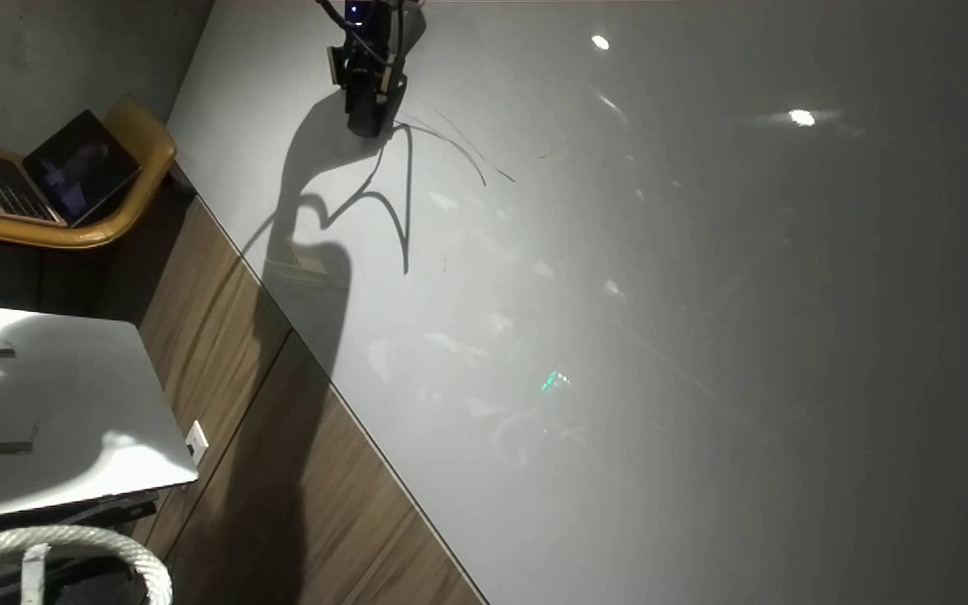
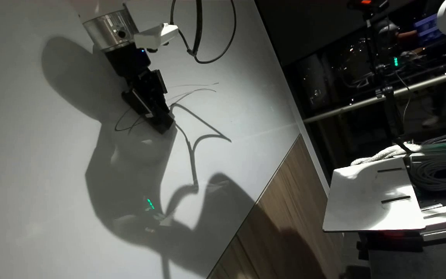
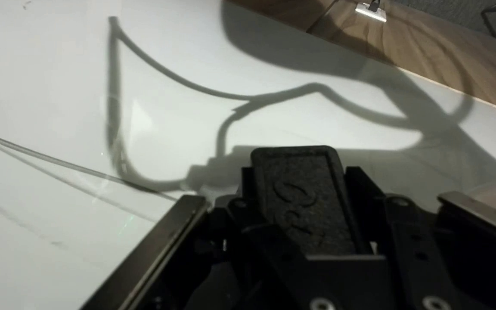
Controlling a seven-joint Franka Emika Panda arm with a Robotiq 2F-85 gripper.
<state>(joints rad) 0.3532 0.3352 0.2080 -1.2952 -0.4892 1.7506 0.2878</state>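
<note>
My gripper (image 3: 302,189) is shut on a dark block-shaped eraser (image 3: 306,211) with raised lettering. The eraser sits between the two fingers and sticks out past their tips. In both exterior views the gripper (image 1: 366,71) (image 2: 151,100) is close to a glossy white board (image 1: 660,252), with the eraser (image 1: 364,116) (image 2: 163,123) at its end. I cannot tell whether the eraser touches the board. Thin dark marker lines (image 2: 194,91) lie beside the eraser; they also show in the wrist view (image 3: 58,162). The thicker curved dark bands are shadows of the arm and its cable.
A wood panel (image 1: 223,277) borders the board and has a white outlet (image 1: 197,441). A laptop (image 1: 76,172) rests on a yellow chair (image 1: 148,147). A white tabletop (image 2: 370,201) and thick rope (image 1: 144,550) stand near. A black cable (image 2: 198,31) loops beside the wrist.
</note>
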